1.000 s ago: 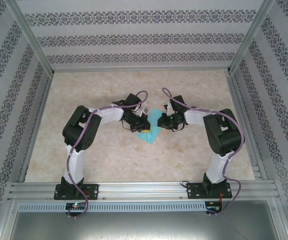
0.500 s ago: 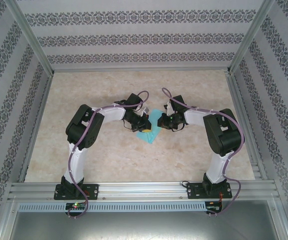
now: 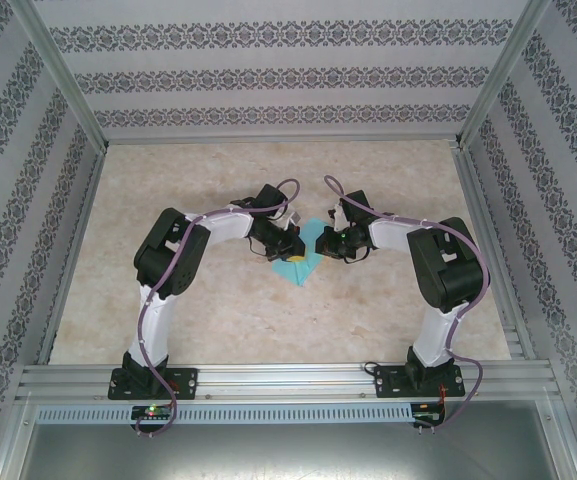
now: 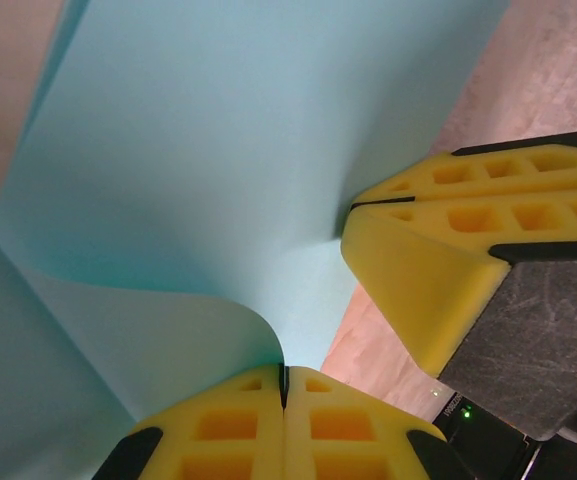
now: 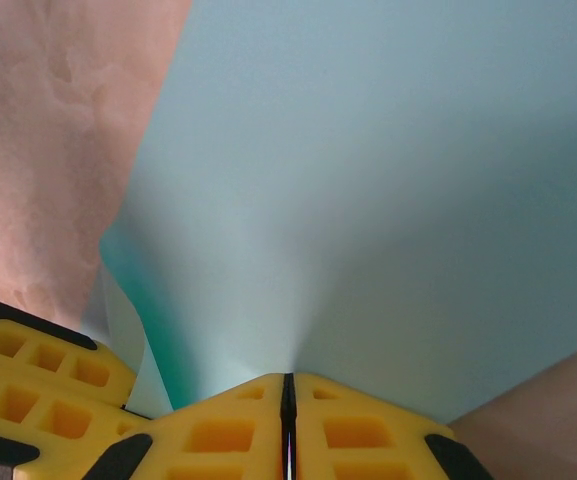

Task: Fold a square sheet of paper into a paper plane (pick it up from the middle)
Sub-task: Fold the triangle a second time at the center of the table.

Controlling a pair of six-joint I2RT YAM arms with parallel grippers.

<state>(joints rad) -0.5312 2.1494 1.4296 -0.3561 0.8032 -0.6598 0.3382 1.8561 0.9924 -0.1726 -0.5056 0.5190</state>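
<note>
Marble-patterned tabletop [image 3: 218,310], mid-frame: left gripper [image 4: 284,385] has edged rightward toward right gripper [image 5: 288,385], both clamped shut on thin turquoise square sheet of paper [image 3: 304,268], which now bows between them, so the fold is probably starting.

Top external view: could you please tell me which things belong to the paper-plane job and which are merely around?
Job in hand:
- sheet of paper, turquoise, curled up between the arms
- left tool, shut on the sheet
- right tool, shut on the sheet

Merely around:
- table
- patterned walls
- aluminium frame
</note>
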